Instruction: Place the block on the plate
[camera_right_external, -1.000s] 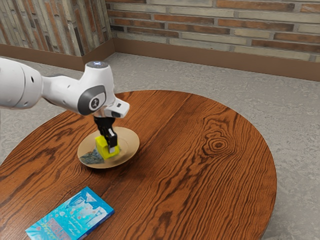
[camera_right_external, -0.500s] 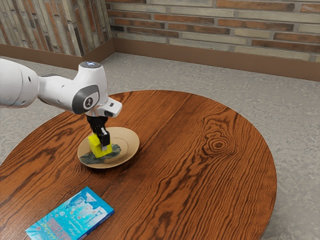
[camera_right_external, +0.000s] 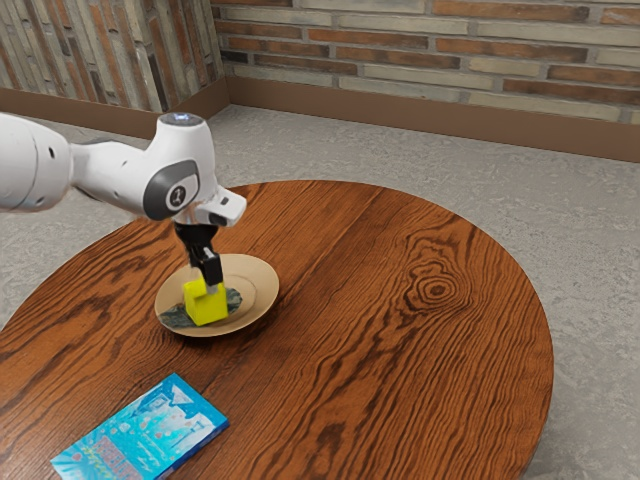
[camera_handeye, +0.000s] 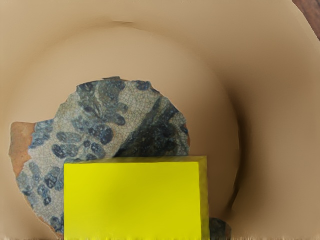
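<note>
The round wooden table (camera_right_external: 400, 400) carries everything, and the white arm (camera_right_external: 180, 165) reaches over it from the exterior view's left. Next in size is the blue box (camera_right_external: 145, 430), lying flat near the table's closest edge, well apart from the work. Farther in, toward the exterior view's left side of the table, sits the tan plate (camera_right_external: 264, 285), with a dark patterned patch (camera_handeye: 95, 132) across its middle.

Above the plate is the black gripper (camera_right_external: 211, 287), and here is the change: it stands higher against the block than it did half a second ago, its tips now by the block's upper part rather than well down its side. Whether the fingers are spread or pinching the block, I cannot tell (the near one hides what matters).

Smallest is the yellow block (camera_right_external: 205, 306), the task's thing. It is inside the plate's rim, over the patterned patch, and looks level where it leaned a moment before. I take that to mean it has been set down and the job is all but done. What remains, I judge, is a straight, clear lift; any lingering contact could drag or tip the block.
</note>
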